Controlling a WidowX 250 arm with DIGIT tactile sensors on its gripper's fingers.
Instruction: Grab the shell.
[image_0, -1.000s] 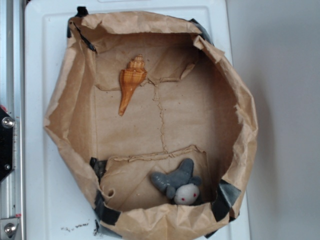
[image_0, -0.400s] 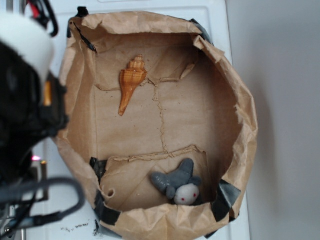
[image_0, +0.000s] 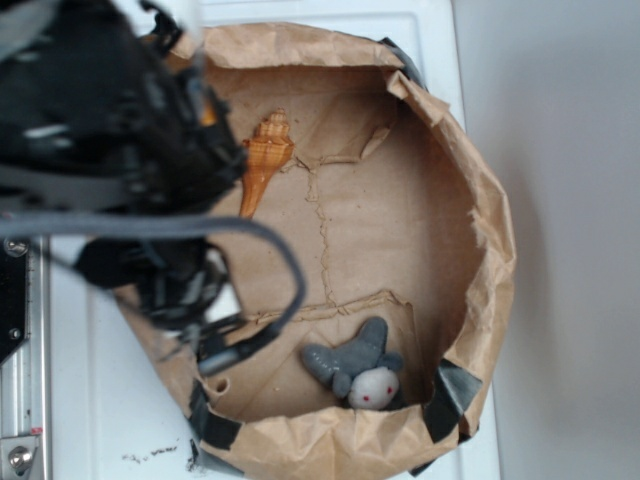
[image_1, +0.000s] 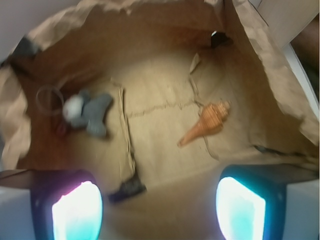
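Note:
The orange-tan spiral shell (image_0: 264, 160) lies on the floor of the brown paper bag (image_0: 470, 210), near its back left; the arm covers part of its left side in the exterior view. In the wrist view the shell (image_1: 207, 121) lies right of centre, its pointed tail aimed lower left. My gripper (image_1: 159, 207) hovers above the bag's left rim, open, with nothing between its two glowing fingers (image_1: 77, 210). The shell is well ahead of the fingertips, apart from them.
A grey-and-white plush toy (image_0: 358, 368) lies at the bag's front, and appears at left in the wrist view as the plush toy (image_1: 86, 112). Crumpled bag walls (image_1: 272, 65) rise all around. The bag rests on a white board (image_0: 90, 100); a metal rail (image_0: 20, 420) runs at far left.
The arm has swung in from the left over the last second and now hangs over the bag's left side, covering part of the shell. Shell and plush toy have not moved.

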